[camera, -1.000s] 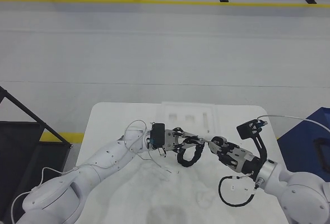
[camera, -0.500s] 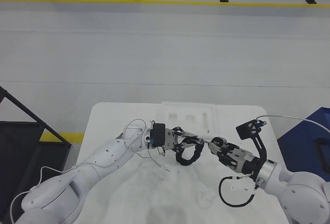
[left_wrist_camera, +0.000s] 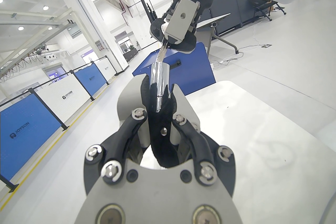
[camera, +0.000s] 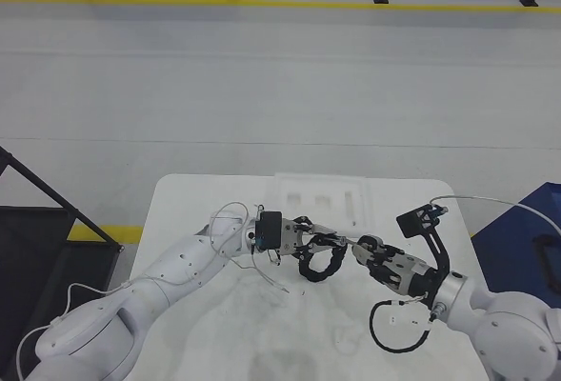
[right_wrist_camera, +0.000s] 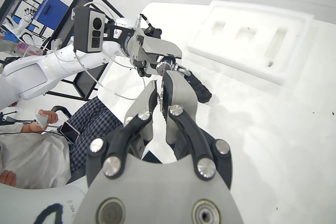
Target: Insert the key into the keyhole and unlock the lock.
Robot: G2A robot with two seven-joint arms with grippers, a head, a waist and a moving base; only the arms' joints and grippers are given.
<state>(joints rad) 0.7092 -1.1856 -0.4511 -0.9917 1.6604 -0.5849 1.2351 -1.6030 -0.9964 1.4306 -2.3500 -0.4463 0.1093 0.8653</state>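
The right arm has edged slightly toward the left. The right gripper [right_wrist_camera: 161, 79] pinches the key [left_wrist_camera: 162, 53], whose blade enters the end of the lock [left_wrist_camera: 159, 72]. The left gripper [left_wrist_camera: 157, 86] is clamped on the lock above the table [camera: 187, 206].
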